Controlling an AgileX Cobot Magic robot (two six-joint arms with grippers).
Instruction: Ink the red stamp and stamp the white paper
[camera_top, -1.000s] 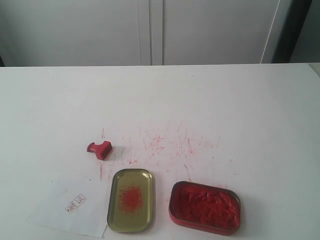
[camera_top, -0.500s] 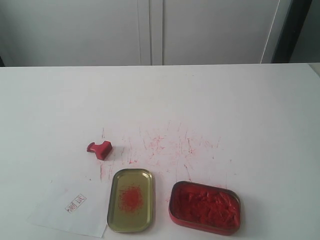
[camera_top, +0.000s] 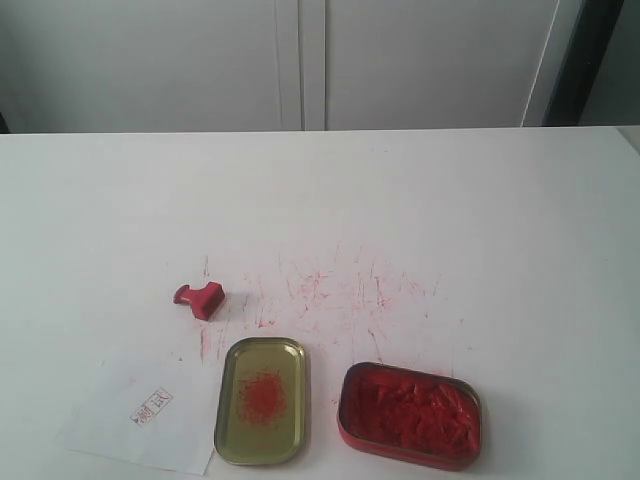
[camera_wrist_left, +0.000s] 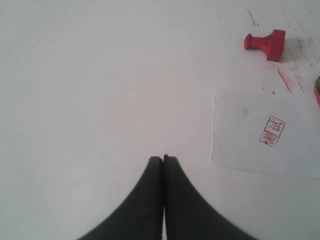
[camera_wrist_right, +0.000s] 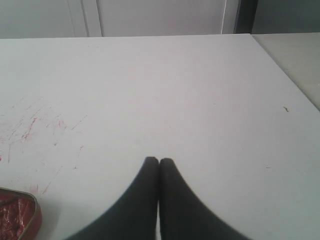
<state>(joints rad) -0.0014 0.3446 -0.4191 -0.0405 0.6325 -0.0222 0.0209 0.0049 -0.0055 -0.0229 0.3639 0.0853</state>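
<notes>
The red stamp (camera_top: 201, 298) lies on its side on the white table, knob to the left; the left wrist view also catches the stamp (camera_wrist_left: 266, 42). The white paper (camera_top: 140, 416) with a small red imprint sits near the front left edge, and the same paper (camera_wrist_left: 265, 133) lies off to one side of my left gripper. My left gripper (camera_wrist_left: 163, 159) is shut on nothing, over bare table, well apart from stamp and paper. My right gripper (camera_wrist_right: 159, 160) is shut and empty over bare table. Neither arm appears in the exterior view.
A gold tray (camera_top: 262, 399) with a red smudge lies right of the paper. The red ink tin (camera_top: 409, 415) sits further right; its corner (camera_wrist_right: 17, 216) shows in the right wrist view. Red scratch marks (camera_top: 330, 285) cover the table's middle. White cabinets stand behind.
</notes>
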